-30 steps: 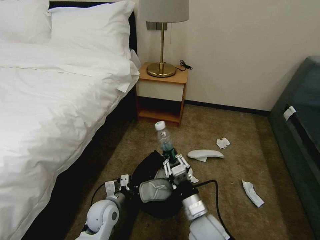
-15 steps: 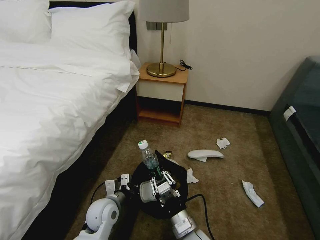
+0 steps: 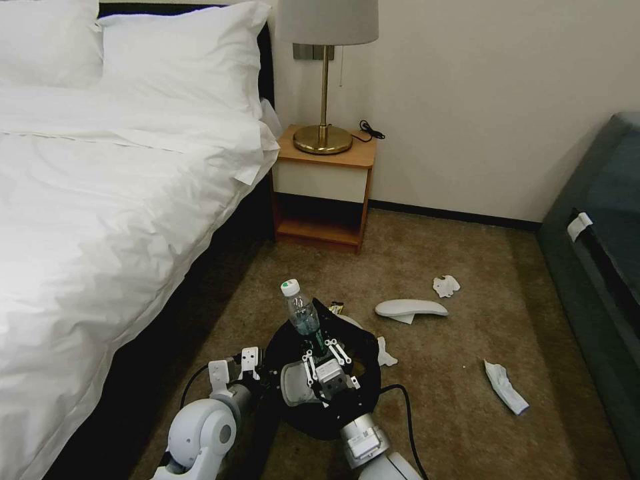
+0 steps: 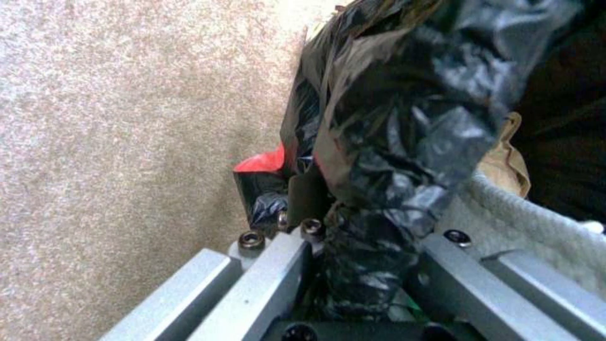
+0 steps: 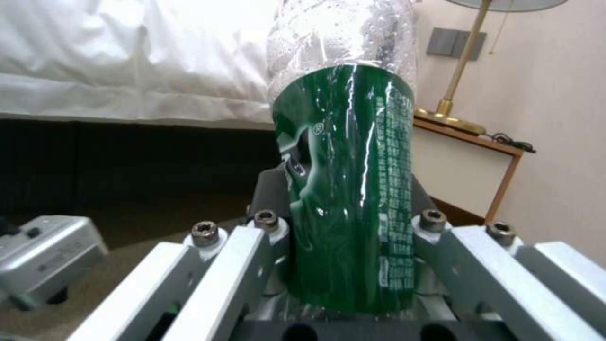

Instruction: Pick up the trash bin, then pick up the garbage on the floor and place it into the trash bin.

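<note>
Low in the centre of the head view, the trash bin (image 3: 333, 407), lined with a crinkly black bag, hangs just above the brown carpet (image 3: 467, 413), close beside the bed (image 3: 100, 220) that fills the left side of the frame. The left gripper (image 3: 248, 373), at the lower left of the bin, has its fingers (image 4: 265, 265) pinching the bin's bag-covered rim; in the left wrist view the black bag (image 4: 404, 142) bunches between the 2 metal fingers, with a scrap of red (image 4: 262, 163) and a bit of brown paper (image 4: 505, 161) showing around it. The right gripper (image 3: 323, 357) sits over the bin's mouth, its fingers clamped on the lower part of a small plastic bottle (image 3: 301, 317) with a white cap and green label, which stands tilted slightly toward the upper left, its base at the mouth of the bin. The right wrist view shows the bottle's green label (image 5: 347, 208) squeezed between both fingers (image 5: 240, 265). A grey-white slipper (image 3: 297, 383) lies inside the bin beneath the gripper. On the carpet at centre right lie another white slipper (image 3: 410, 308), a crumpled white tissue (image 3: 445, 286) just above it in the frame, a smaller tissue (image 3: 385, 353) touching the bin's right edge, and a longer white tissue (image 3: 505, 387) toward the lower right. A nightstand (image 3: 325, 190) with a brass lamp (image 3: 325, 100) stands at upper centre.
</note>
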`<state>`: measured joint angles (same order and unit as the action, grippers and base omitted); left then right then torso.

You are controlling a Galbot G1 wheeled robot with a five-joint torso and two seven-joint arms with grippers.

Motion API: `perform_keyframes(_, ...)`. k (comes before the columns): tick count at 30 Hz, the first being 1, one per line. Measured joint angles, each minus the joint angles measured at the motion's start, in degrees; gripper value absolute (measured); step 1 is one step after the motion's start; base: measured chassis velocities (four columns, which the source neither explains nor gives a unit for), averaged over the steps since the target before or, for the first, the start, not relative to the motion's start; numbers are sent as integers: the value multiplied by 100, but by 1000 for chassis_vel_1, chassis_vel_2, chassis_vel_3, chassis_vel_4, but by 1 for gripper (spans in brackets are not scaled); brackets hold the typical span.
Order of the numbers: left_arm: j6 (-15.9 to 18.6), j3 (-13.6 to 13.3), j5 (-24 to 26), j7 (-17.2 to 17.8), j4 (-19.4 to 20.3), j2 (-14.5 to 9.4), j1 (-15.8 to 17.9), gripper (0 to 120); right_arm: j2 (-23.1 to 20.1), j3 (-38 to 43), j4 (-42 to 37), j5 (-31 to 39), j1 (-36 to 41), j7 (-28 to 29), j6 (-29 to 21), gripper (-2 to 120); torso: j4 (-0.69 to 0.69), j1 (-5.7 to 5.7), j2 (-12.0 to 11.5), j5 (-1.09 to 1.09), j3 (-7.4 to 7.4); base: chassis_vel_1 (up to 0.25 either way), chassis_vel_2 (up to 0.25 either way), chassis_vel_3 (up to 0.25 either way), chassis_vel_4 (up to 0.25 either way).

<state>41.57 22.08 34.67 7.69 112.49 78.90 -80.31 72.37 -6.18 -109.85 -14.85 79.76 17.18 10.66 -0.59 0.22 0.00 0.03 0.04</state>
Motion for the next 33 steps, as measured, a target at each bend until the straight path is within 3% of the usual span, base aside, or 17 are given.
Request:
perform_keyframes(9, 53, 55, 16, 4, 47, 8, -8, 0, -7, 53, 27, 38, 11, 22, -1, 25, 0, 0, 0, -3, 0, 0, 0, 0, 0)
perform_keyframes(15, 61, 83, 20, 30, 36, 11, -4, 0, -2, 66, 28, 29, 24, 26, -15, 49, 0, 0, 0, -3, 0, 0, 0, 0, 0)
perform_keyframes(21, 62, 96, 33, 78, 16, 23, -4, 0, -1, 91, 26, 25, 26, 25, -17, 66, 1, 0, 0, -4, 0, 0, 0, 0, 0)
perform_keyframes(26, 62, 104, 35, 113, 1, 39, -3, 0, 7, 106, 11, 12, 42, 17, -18, 90, 1, 0, 0, -4, 0, 0, 0, 0, 0)
perform_keyframes(29, 62, 104, 34, 124, 1, 40, -1, 0, 9, 111, 10, 7, 42, 16, -18, 98, 1, 0, 0, -4, 0, 0, 0, 0, 0)
perform_keyframes(33, 62, 104, 24, 137, -5, 41, 2, 0, 9, 129, 11, 7, 37, 13, -17, 100, 1, 0, 0, -4, 0, 0, 0, 0, 0)
